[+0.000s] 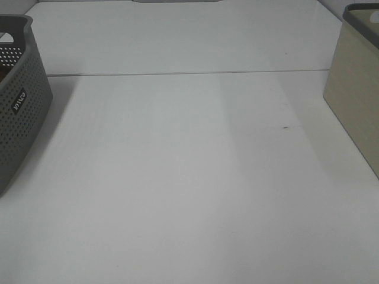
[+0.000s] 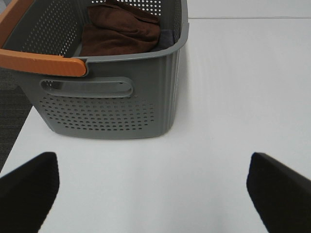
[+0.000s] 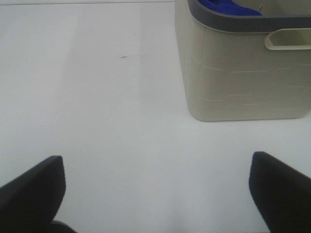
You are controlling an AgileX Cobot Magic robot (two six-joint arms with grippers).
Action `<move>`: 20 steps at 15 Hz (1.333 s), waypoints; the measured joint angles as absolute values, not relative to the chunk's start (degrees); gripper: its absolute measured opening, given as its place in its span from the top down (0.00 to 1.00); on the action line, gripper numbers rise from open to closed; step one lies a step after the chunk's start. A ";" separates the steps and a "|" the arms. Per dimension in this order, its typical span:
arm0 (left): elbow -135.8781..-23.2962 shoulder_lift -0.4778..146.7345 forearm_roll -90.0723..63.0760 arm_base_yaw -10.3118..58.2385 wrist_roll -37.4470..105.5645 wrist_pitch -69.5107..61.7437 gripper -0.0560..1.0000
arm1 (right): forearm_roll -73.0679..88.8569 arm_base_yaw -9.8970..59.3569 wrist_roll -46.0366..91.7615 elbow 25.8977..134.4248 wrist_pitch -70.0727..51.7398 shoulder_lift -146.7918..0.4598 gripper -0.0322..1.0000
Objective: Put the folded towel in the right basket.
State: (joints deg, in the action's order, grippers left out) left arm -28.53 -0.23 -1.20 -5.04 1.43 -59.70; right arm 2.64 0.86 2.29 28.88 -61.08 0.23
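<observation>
A folded brown towel (image 2: pixel 119 30) lies inside the grey perforated basket (image 2: pixel 112 104) with an orange handle, seen in the left wrist view; the same basket (image 1: pixel 18 106) stands at the left edge of the high view. The beige right basket (image 1: pixel 358 100) with a dark rim stands at the right edge; in the right wrist view it (image 3: pixel 243 73) holds something blue (image 3: pixel 228 7). My left gripper (image 2: pixel 150 194) is open and empty, short of the grey basket. My right gripper (image 3: pixel 155 194) is open and empty, short of the beige basket. Neither gripper shows in the high view.
The white table (image 1: pixel 189 177) has a seam across its far part and a small dark mark (image 1: pixel 286 126) right of centre. A dark floor strip (image 2: pixel 9 111) shows past the table's edge beside the grey basket.
</observation>
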 joint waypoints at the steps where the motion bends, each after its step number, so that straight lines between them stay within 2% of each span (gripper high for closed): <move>1: -28.53 -0.23 -1.20 -5.04 1.43 -59.70 0.03 | 2.64 0.86 2.29 28.88 -60.96 0.23 0.02; 20: -28.53 -0.23 -1.20 -5.04 1.43 -59.70 0.03 | 2.64 0.86 2.23 28.88 -60.85 0.23 0.02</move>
State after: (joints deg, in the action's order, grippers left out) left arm -28.53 -0.23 -1.20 -5.04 1.43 -59.70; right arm 2.64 0.86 2.23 28.88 -60.85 0.23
